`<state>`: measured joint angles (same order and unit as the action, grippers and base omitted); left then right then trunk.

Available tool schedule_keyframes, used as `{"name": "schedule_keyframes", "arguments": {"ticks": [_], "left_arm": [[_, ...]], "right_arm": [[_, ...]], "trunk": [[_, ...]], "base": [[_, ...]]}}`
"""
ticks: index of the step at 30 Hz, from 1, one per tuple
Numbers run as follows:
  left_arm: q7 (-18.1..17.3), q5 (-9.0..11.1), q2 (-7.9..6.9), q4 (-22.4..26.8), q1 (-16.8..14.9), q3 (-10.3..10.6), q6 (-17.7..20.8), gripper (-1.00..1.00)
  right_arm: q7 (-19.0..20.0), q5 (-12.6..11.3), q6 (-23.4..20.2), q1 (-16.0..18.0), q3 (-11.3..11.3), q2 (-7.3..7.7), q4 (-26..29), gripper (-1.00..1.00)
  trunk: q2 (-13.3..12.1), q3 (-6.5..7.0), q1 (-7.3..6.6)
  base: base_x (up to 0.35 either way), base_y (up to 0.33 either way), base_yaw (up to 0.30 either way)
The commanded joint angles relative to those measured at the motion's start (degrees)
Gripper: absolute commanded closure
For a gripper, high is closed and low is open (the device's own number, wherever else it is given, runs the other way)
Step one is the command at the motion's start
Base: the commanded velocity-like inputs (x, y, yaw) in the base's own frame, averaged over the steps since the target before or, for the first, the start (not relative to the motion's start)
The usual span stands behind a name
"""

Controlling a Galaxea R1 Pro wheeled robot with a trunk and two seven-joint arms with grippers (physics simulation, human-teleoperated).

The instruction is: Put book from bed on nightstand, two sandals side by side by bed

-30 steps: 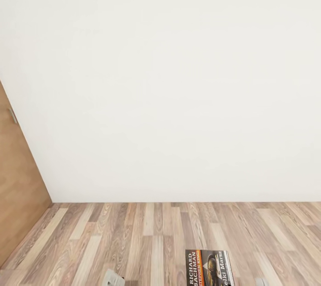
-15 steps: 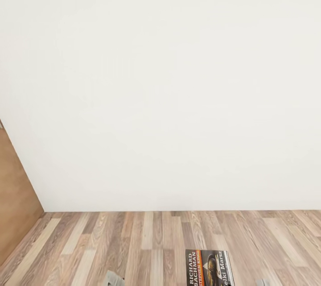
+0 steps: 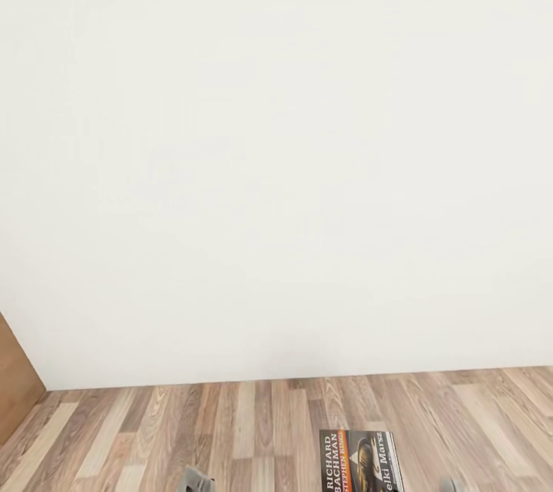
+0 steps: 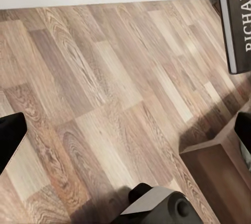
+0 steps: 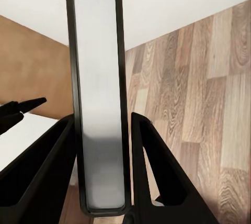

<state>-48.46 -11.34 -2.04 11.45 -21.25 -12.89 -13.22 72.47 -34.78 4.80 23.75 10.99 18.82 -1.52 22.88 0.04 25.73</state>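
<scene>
Right jaws clamp the book [image 5: 98, 93] edge-on above the plank floor [image 3: 230, 430]; left jaws' state cannot be told.

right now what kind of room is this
Probably a bare corner of a home room: wood-plank floor, plain white wall, a brown wooden panel. The right gripper holds a paperback book.

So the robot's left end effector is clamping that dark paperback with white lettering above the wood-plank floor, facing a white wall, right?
Not quite: the right end effector holds it. The right wrist view shows the dark paperback with white lettering clamped edge-on between both black fingers. In the left wrist view the book hangs off to one side. The wood-plank floor and white wall are right.
</scene>
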Motion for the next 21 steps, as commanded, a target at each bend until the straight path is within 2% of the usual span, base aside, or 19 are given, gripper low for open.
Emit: {"name": "schedule_keyframes", "arguments": {"ticks": [1,5,13,21], "left_arm": [[-0.15,-0.61,0.02,-0.03,-0.02,-0.47,-0.32,-1.00],[-0.15,-0.61,0.02,-0.03,-0.02,-0.47,-0.32,-1.00],[-0.15,-0.61,0.02,-0.03,-0.02,-0.47,-0.32,-1.00],[-0.15,-0.61,0.02,-0.03,-0.02,-0.47,-0.32,-1.00]], "right_arm": [[0.13,-0.38,0.54,0.07,0.18,-0.01,-0.15,1.00],[0.13,-0.38,0.56,0.07,0.22,-0.01,-0.15,1.00],[0.13,-0.38,0.56,0.07,0.22,-0.01,-0.18,1.00],[0.13,-0.38,0.56,0.08,0.20,-0.01,-0.15,1.00]], "trunk": [[0.04,-0.02,0.05],[0.04,-0.08,0.05],[0.04,-0.31,0.05],[0.04,-0.57,0.05]], "base": [[0.323,0.000,-0.002],[0.323,0.000,-0.094],[0.313,0.000,-0.236],[0.059,0.000,-0.255]]}}
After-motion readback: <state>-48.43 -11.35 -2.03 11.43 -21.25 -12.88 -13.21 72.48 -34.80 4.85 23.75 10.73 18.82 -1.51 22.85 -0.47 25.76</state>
